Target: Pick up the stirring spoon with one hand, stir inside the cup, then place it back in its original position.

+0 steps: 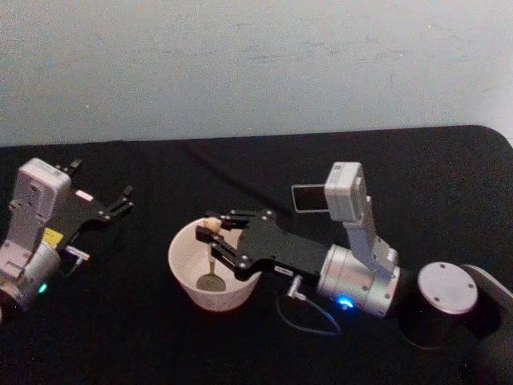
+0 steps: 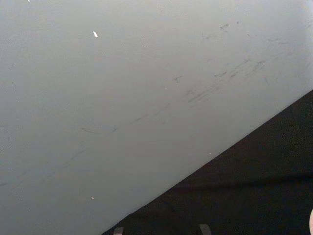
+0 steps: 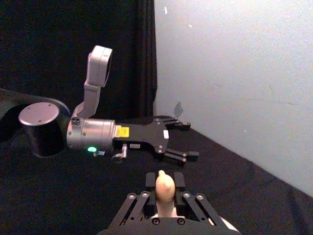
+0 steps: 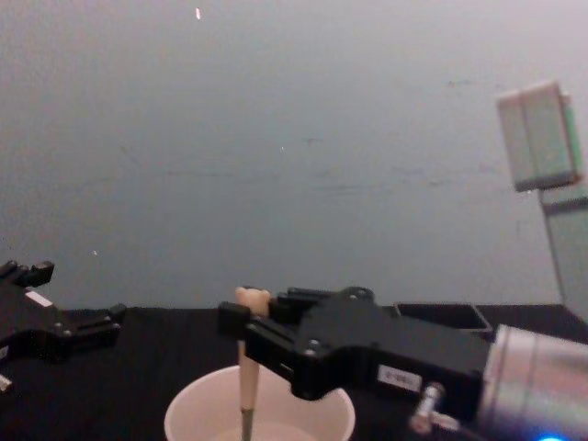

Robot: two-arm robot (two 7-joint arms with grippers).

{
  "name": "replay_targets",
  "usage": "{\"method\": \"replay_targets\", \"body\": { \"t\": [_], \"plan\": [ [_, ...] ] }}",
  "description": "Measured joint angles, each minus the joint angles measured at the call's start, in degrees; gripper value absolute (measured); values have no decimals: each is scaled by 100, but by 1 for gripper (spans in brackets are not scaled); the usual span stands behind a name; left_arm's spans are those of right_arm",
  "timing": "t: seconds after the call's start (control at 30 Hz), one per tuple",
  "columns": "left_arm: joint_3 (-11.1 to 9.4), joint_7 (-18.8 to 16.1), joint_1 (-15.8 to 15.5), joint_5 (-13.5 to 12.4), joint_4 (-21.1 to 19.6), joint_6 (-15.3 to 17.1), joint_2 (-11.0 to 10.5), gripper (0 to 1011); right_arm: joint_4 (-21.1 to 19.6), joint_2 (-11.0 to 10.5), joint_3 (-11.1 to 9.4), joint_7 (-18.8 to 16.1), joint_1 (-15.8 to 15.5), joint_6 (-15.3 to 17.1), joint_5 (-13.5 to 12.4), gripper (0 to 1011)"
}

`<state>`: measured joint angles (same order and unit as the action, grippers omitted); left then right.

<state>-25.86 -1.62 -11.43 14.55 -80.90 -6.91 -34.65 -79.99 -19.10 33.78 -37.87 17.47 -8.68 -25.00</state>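
At centre of the head view the right gripper [image 1: 216,233] has its jaws clamped on the stirring spoon [image 1: 210,269], which stands upright in the cup [image 1: 183,277] on the black table [image 1: 120,337]; the chest view adds the dark grey holder [image 4: 439,317] at right, behind the gripper. The left gripper [image 1: 103,181] sits far left, jaws apart

No word, number or brand can be read anywhere here. The black jointed right gripper [image 4: 246,322], on its silver-grey arm, carries a small white rectangular label [image 4: 397,378] on the side of its palm, printed with dark marks too fine to make out. The black left gripper [image 3: 188,141] bears a small yellow sticker [image 3: 122,132] with dark print close to its silver wrist and a pale strip label [image 1: 82,195] on its back, and both are likewise illegible.
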Motion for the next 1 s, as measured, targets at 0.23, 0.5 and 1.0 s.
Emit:
{"method": "replay_targets", "body": {
  "t": [0.23, 0.5, 1.0],
  "plan": [
    [0, 0, 0, 0, 0, 0, 0, 1001, 402, 285, 35, 166, 289, -114, 127, 214],
    [0, 0, 0, 0, 0, 0, 0, 1001, 784, 436, -56, 311, 510, -223, 268, 214],
    [0, 0, 0, 0, 0, 0, 0, 1001, 757, 392, -191, 371, 446, -206, 336, 214]
  ]
}}
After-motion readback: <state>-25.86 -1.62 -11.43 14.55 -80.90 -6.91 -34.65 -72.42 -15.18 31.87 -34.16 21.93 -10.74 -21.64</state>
